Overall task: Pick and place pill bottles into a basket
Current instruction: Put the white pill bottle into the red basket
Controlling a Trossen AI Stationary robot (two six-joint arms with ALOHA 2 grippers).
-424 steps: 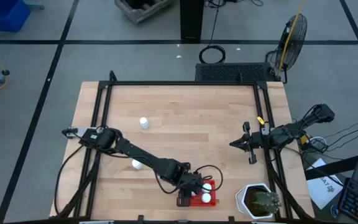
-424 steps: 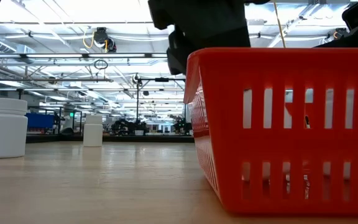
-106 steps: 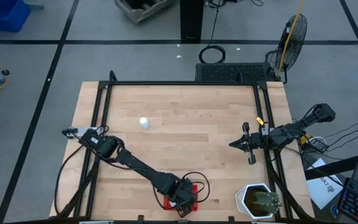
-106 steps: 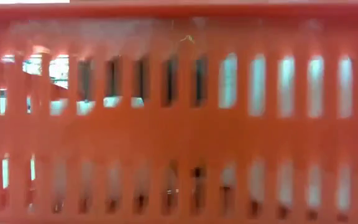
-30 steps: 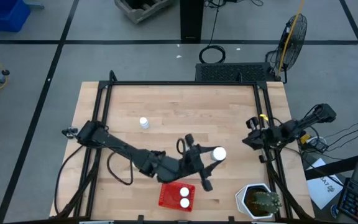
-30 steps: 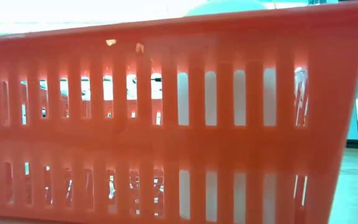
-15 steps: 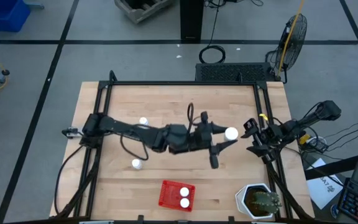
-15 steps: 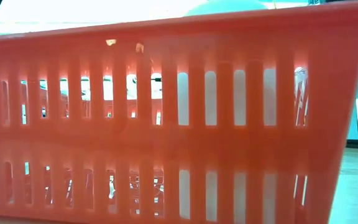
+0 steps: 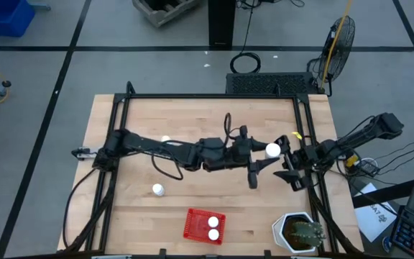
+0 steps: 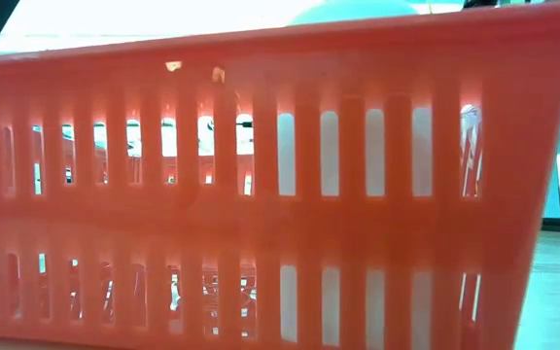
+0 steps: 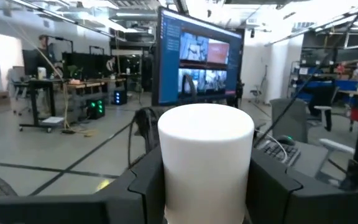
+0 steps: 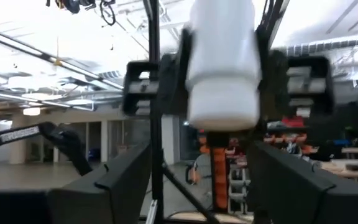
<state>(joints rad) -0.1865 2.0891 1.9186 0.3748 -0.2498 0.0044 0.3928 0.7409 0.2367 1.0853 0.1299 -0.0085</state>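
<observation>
My left gripper (image 9: 264,153) reaches across the table and is shut on a white pill bottle (image 9: 272,150), held up right of centre. My right gripper (image 9: 285,165) stands open just right of that bottle; in the right wrist view its fingers (image 12: 126,180) sit below the bottle (image 12: 222,68), apart from it. The red basket (image 9: 205,224) stands on its base at the near edge with two bottles (image 9: 208,228) inside. One bottle (image 9: 159,189) stands on the table at left, and another (image 9: 165,139) shows beside the left arm. My left gripper pinches the bottle's round side wall (image 11: 166,168) between its two fingers (image 11: 143,183). The fingers come level from the table's left. The bottle stands upright in the hold, its flat end up, with no table showing under it in the left wrist view.
A white octagonal pot with a green plant (image 9: 297,232) stands at the near right corner. The basket's slotted red wall (image 10: 280,185) fills the low view. A black frame rail (image 9: 313,144) runs along the table's right side beside the right arm.
My left gripper has carried the bottle from just above the basket toward the table's far and right edges, up to the right gripper. My right gripper has opened and shifted a little toward the bottle.
</observation>
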